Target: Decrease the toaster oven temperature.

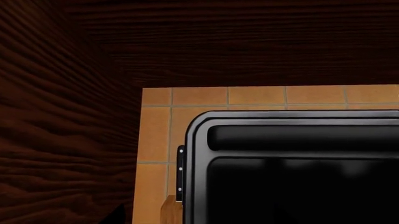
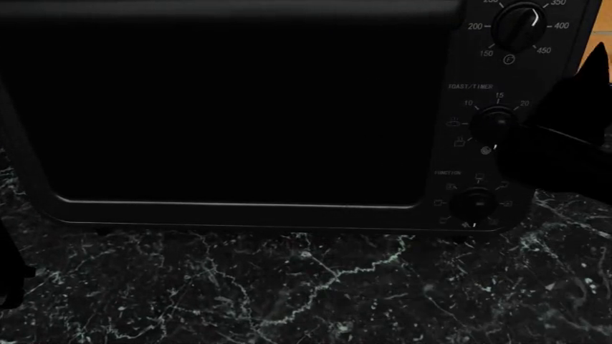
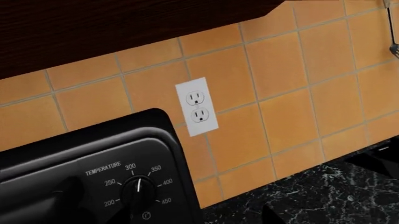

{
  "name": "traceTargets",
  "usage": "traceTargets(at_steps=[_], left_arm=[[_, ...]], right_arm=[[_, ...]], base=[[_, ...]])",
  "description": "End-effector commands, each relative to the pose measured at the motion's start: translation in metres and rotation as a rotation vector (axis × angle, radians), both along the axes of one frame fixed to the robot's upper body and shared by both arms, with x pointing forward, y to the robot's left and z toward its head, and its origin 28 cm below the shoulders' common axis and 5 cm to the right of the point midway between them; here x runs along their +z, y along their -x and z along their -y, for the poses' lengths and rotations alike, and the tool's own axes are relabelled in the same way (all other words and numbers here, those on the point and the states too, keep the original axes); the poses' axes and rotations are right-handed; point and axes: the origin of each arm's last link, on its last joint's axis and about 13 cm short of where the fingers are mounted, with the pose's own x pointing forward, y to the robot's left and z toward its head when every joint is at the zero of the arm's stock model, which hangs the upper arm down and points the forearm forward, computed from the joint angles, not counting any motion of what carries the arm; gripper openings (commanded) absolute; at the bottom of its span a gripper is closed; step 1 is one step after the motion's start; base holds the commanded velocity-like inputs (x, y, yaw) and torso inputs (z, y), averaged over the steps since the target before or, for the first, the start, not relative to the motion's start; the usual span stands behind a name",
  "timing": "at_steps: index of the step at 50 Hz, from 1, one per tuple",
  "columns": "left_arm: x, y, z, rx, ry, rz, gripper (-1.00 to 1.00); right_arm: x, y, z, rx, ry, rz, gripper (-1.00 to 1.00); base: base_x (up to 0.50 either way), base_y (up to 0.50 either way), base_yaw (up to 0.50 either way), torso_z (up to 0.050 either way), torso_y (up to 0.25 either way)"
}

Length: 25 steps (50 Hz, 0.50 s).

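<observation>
Oven (image 2: 239, 107) fills head view, standing on dark marble counter (image 2: 306, 287) against orange tile wall (image 3: 281, 74). Right arm (image 2: 564, 143) dark shape beside middle knob (image 2: 497, 122); grip state unclear. Temperature knob (image 3: 138, 190) points near 300. Left pincer unseen.

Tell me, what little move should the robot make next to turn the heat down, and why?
Probably raise the right gripper to the temperature knob. In the head view that dark gripper sits level with the middle toast/timer knob of the toaster oven, the wrong dial. The temperature dial is the top one, pointing near 300 in the right wrist view, and nothing touches it.
</observation>
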Motion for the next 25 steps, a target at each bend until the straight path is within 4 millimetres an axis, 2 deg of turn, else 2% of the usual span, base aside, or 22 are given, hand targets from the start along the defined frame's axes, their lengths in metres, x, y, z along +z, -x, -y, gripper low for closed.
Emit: traceTargets(at_steps=[1, 12, 25], left_arm=[[-0.001, 0.0, 0.001, -0.001, -0.005, -0.003, 1.0], [-0.001, 0.0, 0.003, -0.003, -0.011, -0.008, 1.0], [-0.002, -0.002, 0.004, 0.0, -0.02, -0.013, 1.0]], right_arm=[[0.003, -0.015, 0.005, 0.103, -0.137, -0.093, 1.0], [0.013, -0.025, 0.003, 0.18, -0.198, -0.122, 1.0], [0.014, -0.048, 0.001, 0.315, -0.288, -0.178, 1.0]], base=[[0.0, 0.0, 0.0, 0.0, 0.0], [0.0, 0.0, 0.0, 0.0, 0.0], [0.0, 0.0, 0.0, 0.0, 0.0]])
